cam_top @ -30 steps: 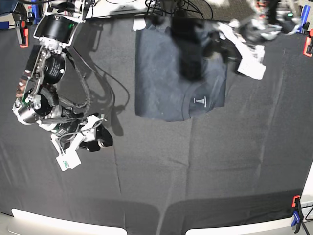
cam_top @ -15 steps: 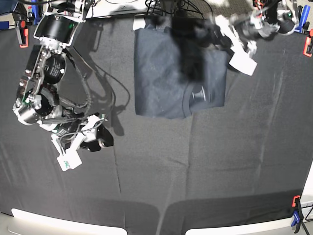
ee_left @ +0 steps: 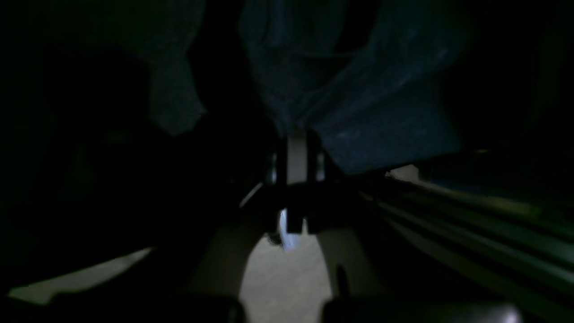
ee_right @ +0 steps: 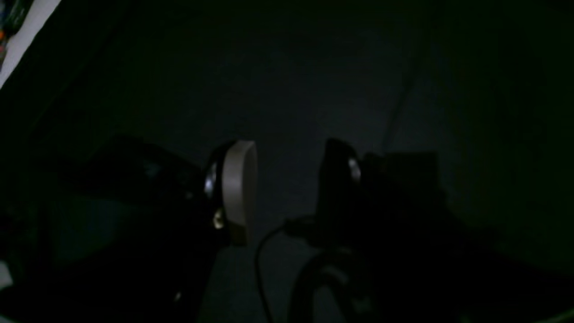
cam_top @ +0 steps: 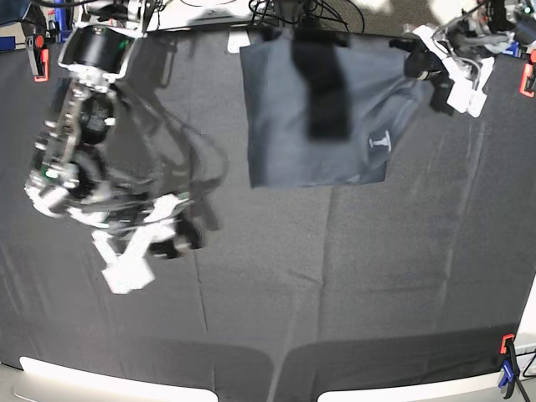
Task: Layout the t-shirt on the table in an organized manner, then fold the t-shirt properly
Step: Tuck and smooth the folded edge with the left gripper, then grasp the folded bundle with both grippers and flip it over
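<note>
The dark t-shirt [cam_top: 293, 134] lies at the back middle of the table [cam_top: 352, 285], its white tag mark [cam_top: 382, 142] near its right edge. My left gripper [cam_top: 417, 67] is shut on the t-shirt's upper right part, and the fabric runs taut toward it. In the left wrist view the shut left gripper [ee_left: 297, 140] pinches a fold of the t-shirt [ee_left: 367, 98], which hangs bunched above the fingers. My right gripper [cam_top: 155, 251] hovers open over bare cloth at the left, blurred. In the right wrist view the right gripper [ee_right: 287, 179] holds nothing between its pale pad [ee_right: 240, 188] and its dark finger.
Red clamps [cam_top: 38, 59] [cam_top: 529, 75] sit at the back corners, and another red and blue clamp [cam_top: 507, 356] at the front right. A dark band [cam_top: 322, 84] crosses the shirt's upper middle. Cables [cam_top: 293, 12] lie behind the back edge. Pale table edges [cam_top: 84, 381] show in front.
My left gripper has shut on the shirt's right side and drawn it toward the back right; the shirt and its tag mark shifted right. The right arm has shifted slightly and is blurred.
</note>
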Controlling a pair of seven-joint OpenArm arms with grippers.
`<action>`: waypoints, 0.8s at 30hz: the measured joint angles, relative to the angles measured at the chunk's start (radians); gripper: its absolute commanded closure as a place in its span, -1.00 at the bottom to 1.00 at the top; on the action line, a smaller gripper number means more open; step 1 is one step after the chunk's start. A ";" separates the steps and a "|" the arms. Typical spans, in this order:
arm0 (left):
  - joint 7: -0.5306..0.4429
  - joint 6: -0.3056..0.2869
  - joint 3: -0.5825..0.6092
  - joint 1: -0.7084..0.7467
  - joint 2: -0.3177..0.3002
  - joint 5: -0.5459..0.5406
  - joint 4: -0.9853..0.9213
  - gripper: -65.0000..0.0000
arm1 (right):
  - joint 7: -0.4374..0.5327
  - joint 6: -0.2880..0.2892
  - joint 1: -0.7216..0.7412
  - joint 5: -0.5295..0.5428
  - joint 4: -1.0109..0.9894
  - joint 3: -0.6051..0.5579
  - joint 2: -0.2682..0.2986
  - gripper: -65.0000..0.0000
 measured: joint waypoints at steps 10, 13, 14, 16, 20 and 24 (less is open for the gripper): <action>-0.179 0.000 0.000 0.000 -0.015 0.276 -0.032 0.24 | 0.000 0.000 0.000 -0.011 0.000 -0.072 0.000 0.24; -0.212 0.003 0.000 0.000 -0.039 0.295 -0.032 0.24 | -0.001 0.000 0.000 0.080 0.000 -0.071 0.000 0.25; -0.229 0.024 0.000 0.000 -0.044 0.294 -0.032 0.24 | -0.001 0.001 0.000 0.129 0.001 -0.072 0.000 0.29; -0.256 0.042 0.000 0.000 -0.051 0.298 -0.032 0.24 | -0.001 0.023 0.000 0.198 0.001 -0.088 0.000 0.37; -0.259 0.042 -0.001 0.000 -0.052 0.249 -0.030 0.24 | -0.001 0.027 0.000 0.216 0.001 -0.185 0.000 0.55; -0.237 0.038 -0.001 0.000 -0.052 0.169 -0.026 0.25 | 0.000 0.031 0.000 0.199 0.001 -0.313 0.000 0.76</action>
